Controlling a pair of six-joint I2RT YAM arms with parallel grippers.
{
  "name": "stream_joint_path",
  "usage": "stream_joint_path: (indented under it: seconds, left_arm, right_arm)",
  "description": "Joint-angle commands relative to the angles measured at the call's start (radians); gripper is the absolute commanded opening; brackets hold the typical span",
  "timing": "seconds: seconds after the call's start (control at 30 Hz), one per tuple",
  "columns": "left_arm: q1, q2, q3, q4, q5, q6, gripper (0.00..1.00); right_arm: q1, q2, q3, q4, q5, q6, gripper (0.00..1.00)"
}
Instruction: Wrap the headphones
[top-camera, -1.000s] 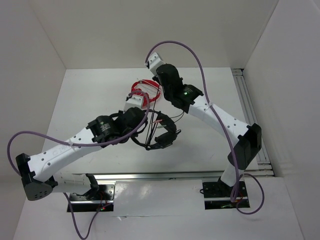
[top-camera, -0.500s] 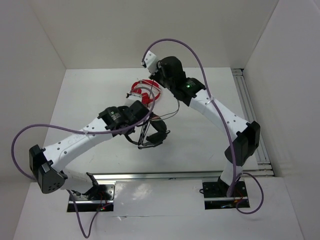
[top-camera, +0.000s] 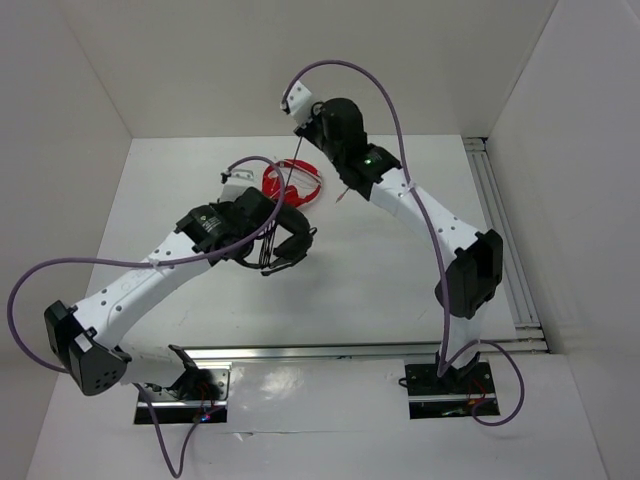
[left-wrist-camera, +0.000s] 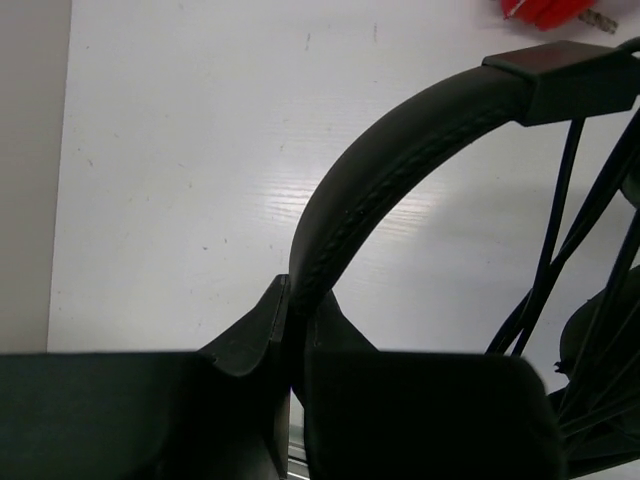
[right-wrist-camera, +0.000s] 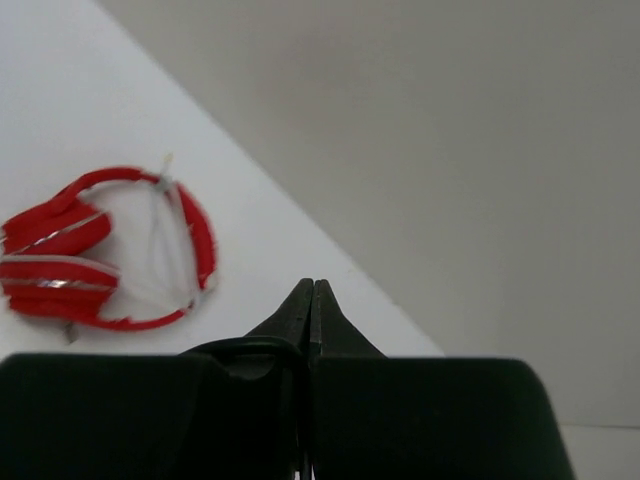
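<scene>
The black headphones (top-camera: 291, 246) hang left of centre, over the table, in my left gripper (top-camera: 270, 228). The left wrist view shows that gripper (left-wrist-camera: 297, 300) shut on the padded headband (left-wrist-camera: 400, 140), with several strands of the thin dark cable (left-wrist-camera: 560, 220) running down at the right. My right gripper (top-camera: 305, 137) is raised near the back wall. In its wrist view the jaws (right-wrist-camera: 313, 292) are pressed together with a loop of cable (right-wrist-camera: 240, 346) entering them from the left. A taut strand of cable (top-camera: 289, 175) runs between the two grippers.
Red headphones (top-camera: 293, 184) lie on the table (top-camera: 400, 270) behind the black ones, also showing in the right wrist view (right-wrist-camera: 100, 250) and as a red patch (left-wrist-camera: 555, 10) in the left wrist view. An aluminium rail (top-camera: 497, 230) runs along the right side. White walls enclose the table.
My left arm has carried the headphones left and slightly back. My right gripper has risen toward the back wall, drawing the cable tighter.
</scene>
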Motion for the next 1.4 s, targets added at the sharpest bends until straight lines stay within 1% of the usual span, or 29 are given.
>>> stream_joint_path:
  seconds: [0.0,0.03,0.07,0.1,0.13,0.17,0.2,0.3,0.33,0.4,0.5,0.53,0.57,0.6,0.67,0.7,0.73,0.77,0.8,0.83,0.87,0.9,0.93,1.03,1.07,1.13,1.17,1.27,1.37]
  left_arm:
    - [-0.011,0.02,-0.012,-0.176,-0.056,-0.029,0.0]
    - [-0.011,0.02,-0.012,-0.176,-0.035,-0.029,0.0]
    - [-0.011,0.02,-0.021,-0.153,0.005,0.029,0.0]
    - [-0.02,0.02,-0.034,-0.121,0.058,0.07,0.0]
    - [-0.02,0.0,-0.046,-0.048,0.153,0.103,0.0]
    - [-0.02,-0.014,-0.06,-0.017,0.206,0.129,0.0]
    - [-0.02,-0.047,-0.089,0.017,0.256,0.185,0.0]
    - [-0.02,-0.087,-0.089,0.054,0.353,0.21,0.0]
    - [-0.02,-0.116,-0.089,0.054,0.369,0.21,0.0]
    - [-0.011,-0.149,-0.048,0.054,0.39,0.201,0.0]
    - [-0.011,-0.187,0.032,-0.047,0.346,0.151,0.0]
    - [-0.011,-0.196,0.087,-0.067,0.332,0.135,0.0]
    - [-0.011,-0.196,0.116,-0.085,0.332,0.125,0.0]
    - [-0.011,-0.224,0.145,-0.085,0.341,0.125,0.0]
    - [-0.011,-0.252,0.208,-0.058,0.402,0.14,0.0]
    - [-0.011,-0.262,0.227,-0.037,0.471,0.149,0.0]
    - [-0.011,-0.262,0.276,-0.023,0.491,0.149,0.0]
    - [-0.011,-0.262,0.307,-0.023,0.52,0.132,0.0]
    - [-0.011,-0.247,0.336,-0.023,0.539,0.132,0.0]
    - [-0.011,-0.224,0.362,-0.012,0.55,0.106,0.0]
    - [-0.011,-0.224,0.403,-0.012,0.55,0.085,0.0]
    - [-0.011,-0.213,0.414,0.016,0.55,0.065,0.0]
    - [-0.011,-0.213,0.423,0.033,0.55,0.036,0.0]
    - [-0.011,-0.213,0.449,0.033,0.508,-0.009,0.0]
    - [-0.011,-0.204,0.466,0.033,0.498,-0.009,0.0]
    - [-0.011,-0.193,0.479,0.007,0.519,-0.023,0.0]
    - [-0.011,-0.193,0.468,0.007,0.531,-0.033,0.0]
    - [-0.011,-0.229,0.415,0.007,0.528,-0.056,0.0]
    - [-0.011,-0.244,0.368,0.016,0.518,-0.066,0.0]
  right_arm:
    - [0.071,-0.04,-0.103,0.423,0.363,-0.153,0.02]
    - [0.071,-0.03,-0.127,0.48,0.446,-0.179,0.0]
    - [0.085,-0.03,-0.14,0.476,0.43,-0.161,0.0]
    - [0.085,-0.03,-0.14,0.388,0.368,-0.118,0.0]
    - [0.068,-0.041,-0.12,0.319,0.3,-0.074,0.0]
    - [0.059,-0.041,-0.12,0.289,0.224,-0.036,0.0]
    - [0.041,-0.05,-0.132,0.245,0.185,0.016,0.0]
    - [0.007,-0.061,-0.183,0.211,0.09,0.083,0.0]
    - [-0.004,-0.061,-0.197,0.197,0.053,0.101,0.0]
    - [-0.041,-0.061,-0.232,0.144,-0.08,0.155,0.0]
    - [-0.081,-0.084,-0.308,0.128,-0.304,0.231,0.0]
    - [-0.11,-0.093,-0.335,0.128,-0.37,0.25,0.0]
    - [-0.125,-0.102,-0.397,0.142,-0.441,0.274,0.0]
    - [-0.142,-0.111,-0.428,0.171,-0.601,0.317,0.0]
    - [-0.154,-0.122,-0.506,0.203,-0.737,0.363,0.0]
    - [-0.154,-0.122,-0.531,0.223,-0.851,0.385,0.0]
    - [-0.145,-0.122,-0.555,0.273,-0.895,0.434,0.0]
    - [-0.135,-0.122,-0.623,0.313,-0.932,0.469,0.0]
    - [-0.124,-0.122,-0.669,0.371,-1.011,0.507,0.01]
    - [-0.095,-0.131,-0.712,0.504,-1.035,0.587,0.02]
    - [-0.078,-0.131,-0.8,0.575,-1.046,0.627,0.02]
    - [-0.061,-0.147,-0.844,0.649,-1.061,0.665,0.02]
    - [-0.031,-0.163,-0.881,0.776,-1.061,0.727,0.04]
    - [0.002,-0.173,-0.983,0.975,-1.086,0.834,0.07]
    - [0.016,-0.173,-1.009,1.007,-1.096,0.851,0.11]
    - [0.025,-0.164,-1.022,1.08,-1.096,0.899,0.13]
    - [0.025,-0.147,-1.01,1.081,-1.108,0.899,0.17]
    - [0.025,-0.122,-0.997,1.067,-1.119,0.899,0.18]
    - [0.034,-0.122,-1.019,1.157,-1.119,0.954,0.18]
